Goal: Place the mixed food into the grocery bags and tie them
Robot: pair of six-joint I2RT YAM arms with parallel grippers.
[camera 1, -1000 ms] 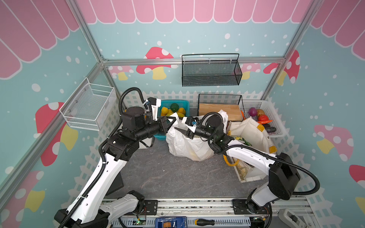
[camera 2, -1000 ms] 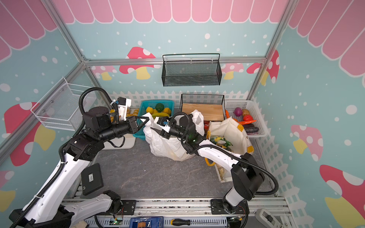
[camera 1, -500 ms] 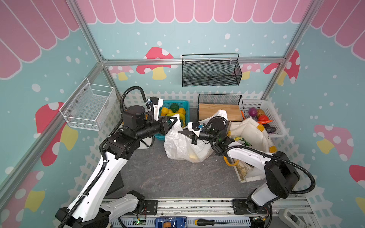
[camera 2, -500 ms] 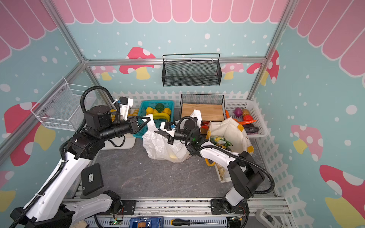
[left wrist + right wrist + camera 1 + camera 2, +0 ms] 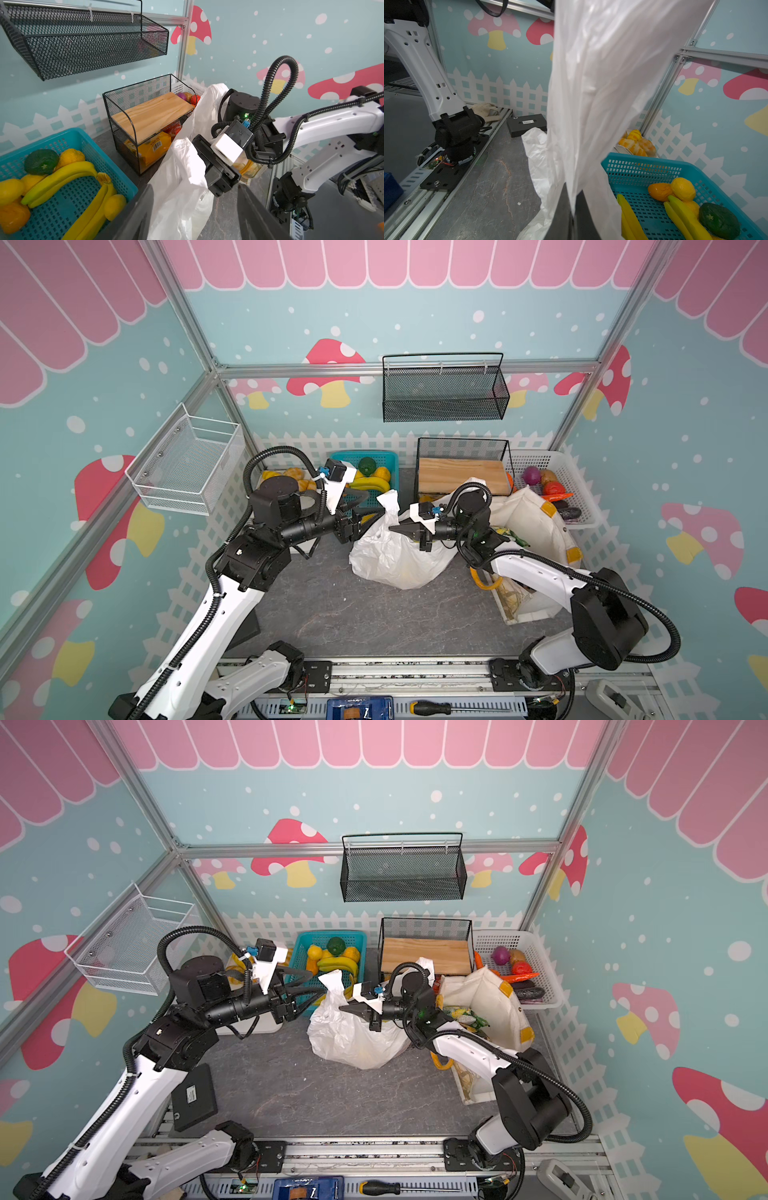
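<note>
Pinching the thin film of the white plastic bag (image 5: 602, 83), the right gripper (image 5: 572, 199) has its jaws pressed together, and the film rises in front of its camera as a wide, half-transparent sheet. The left gripper (image 5: 195, 185) has its jaws spread wide. Part of the bag lies between them, and I cannot tell whether it touches them.

In both top views the bag sits on the grey counter (image 5: 332, 614) between the two arms, crinkled and slumped, with something yellow showing faintly through its lower side. Just beside it, toward the right arm, the cream canvas tote (image 5: 536, 526) with mustard patches lies open, and yellow and green snack packets (image 5: 467, 1017) show in its mouth.

Behind the bag the teal basket (image 5: 116, 166) holds bananas (image 5: 62, 176), round oranges (image 5: 69, 155) and a dark green fruit (image 5: 41, 161).

In the lower shelf of the black wire rack (image 5: 128, 97) a yellow packet (image 5: 153, 151) carries a white barcode label, its print too small to read. The white label on a black box (image 5: 526, 122) on the counter is also unreadable.
</note>
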